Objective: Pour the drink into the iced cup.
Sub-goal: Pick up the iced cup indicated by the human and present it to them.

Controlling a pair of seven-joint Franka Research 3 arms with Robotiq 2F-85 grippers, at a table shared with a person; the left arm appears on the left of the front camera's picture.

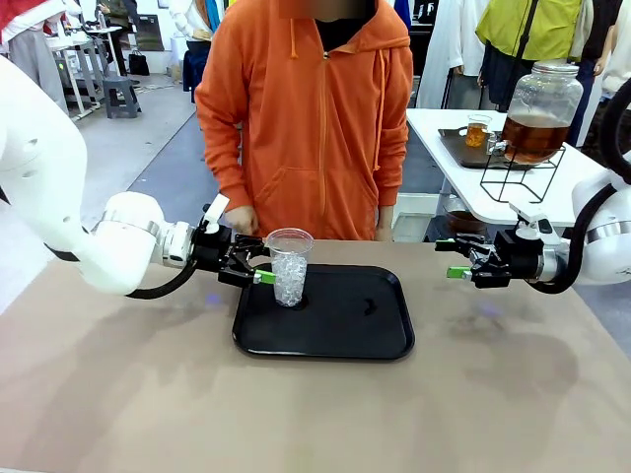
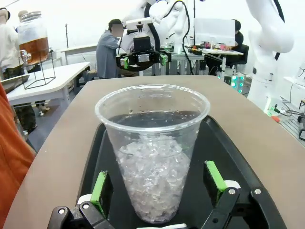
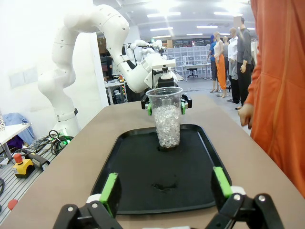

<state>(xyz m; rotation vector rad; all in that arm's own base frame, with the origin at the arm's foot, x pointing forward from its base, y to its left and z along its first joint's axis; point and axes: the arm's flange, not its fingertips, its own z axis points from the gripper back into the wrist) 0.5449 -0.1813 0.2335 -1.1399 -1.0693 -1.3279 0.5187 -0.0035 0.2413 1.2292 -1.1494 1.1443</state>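
Where the left claw (image 1: 264,268) sits: low over the left end of the tray, held level with the surface, its jaws spread wide and gripping nothing.
Green pads (image 2: 100,188): one on each side of the cup's lower half, with a gap showing between each pad and the cup wall.
Iced cup (image 1: 289,266): clear plastic and upright, between the left claw's fingers; it stands on the tray near the far left corner.
Ice (image 2: 155,176): clear chunks heaped in the cup to roughly two thirds of its height.
Tray (image 1: 345,330): black with rounded corners, flat on the middle of the surface; a small dark mark lies on its bare middle, too small to tell what it is.
Right claw (image 1: 452,258): held above the surface just off the tray's right end, fingers pointing across the tray toward the cup, jaws wide and empty.
Surface (image 1: 148,394): tan-brown, carrying the tray.
Person (image 1: 306,118): in an orange hooded top, standing at the far edge behind the tray.
Hand (image 1: 240,219): hanging at the far edge, just behind the left claw.
Drink (image 1: 535,138): amber-brown liquid in the lower part of a big lidded glass jar (image 1: 544,94), well apart from the cup and from both claws.
Wire stand (image 1: 518,177): black, holding the jar on a white side table (image 1: 444,123) beyond the right claw.
Small glass (image 1: 477,134): holds similar amber liquid and stands on a dark tray just left of the jar.
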